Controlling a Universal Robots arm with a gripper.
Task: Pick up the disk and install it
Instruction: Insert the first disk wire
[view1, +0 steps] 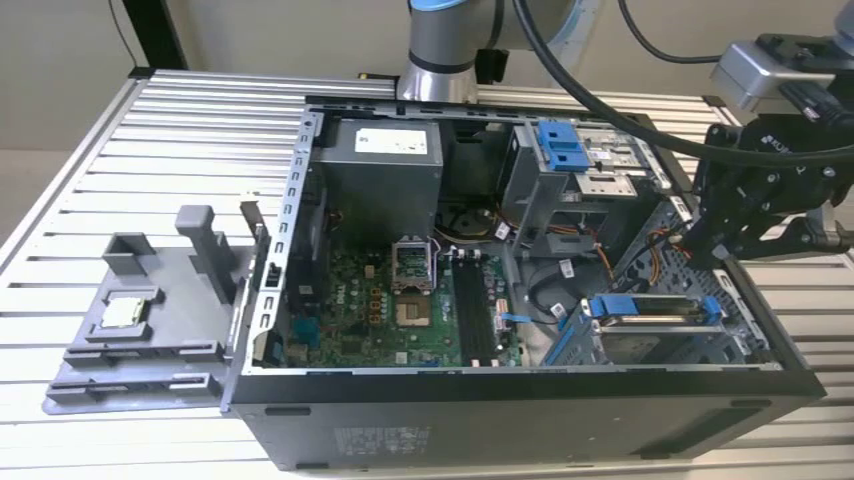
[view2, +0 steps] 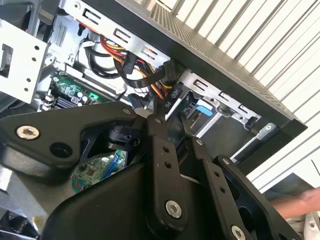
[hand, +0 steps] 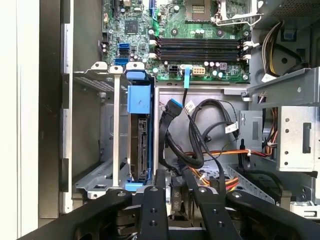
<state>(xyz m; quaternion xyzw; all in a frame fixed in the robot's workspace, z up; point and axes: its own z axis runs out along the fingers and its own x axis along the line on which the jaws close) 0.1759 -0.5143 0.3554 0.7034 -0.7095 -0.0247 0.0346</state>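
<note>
In the corner cage (view1: 654, 350) of the black case (view1: 534, 430), the blue-framed silver-grey disk (hand: 139, 145) seems rigid, fragile; hold its frame; jaws unclear

An open computer case (view1: 534, 420) lies on a slatted table (view1: 80, 180), grey jig (view1: 134, 365) just beside it.

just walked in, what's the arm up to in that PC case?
One arm is working inside the open computer case. The disk, in its blue frame, sits in the drive cage at the case's corner on the exterior view's right. The gripper hangs close over that cage; whether it touches the disk, I cannot tell.
</note>
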